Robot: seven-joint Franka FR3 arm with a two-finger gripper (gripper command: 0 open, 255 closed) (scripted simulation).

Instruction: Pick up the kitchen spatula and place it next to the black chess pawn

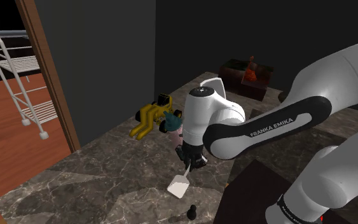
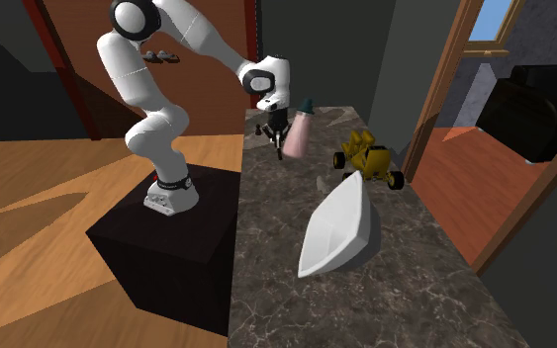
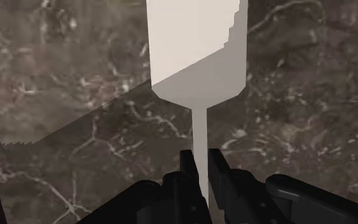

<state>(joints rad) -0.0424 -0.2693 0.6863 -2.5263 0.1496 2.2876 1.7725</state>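
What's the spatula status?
Gripper shut on white spatula, at handle. Blade hangs over marble top. Black chess pawn stands near blade, nothing between.

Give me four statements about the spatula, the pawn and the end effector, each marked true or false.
1. The end effector is shut on the spatula by its thin handle. True.
2. The spatula's blade is black. False: it is white.
3. The black chess pawn stands on the dark veined surface, apart from the spatula. True.
4. The yellow toy vehicle is held by the end effector. False: it sits on the surface, away from the end effector.
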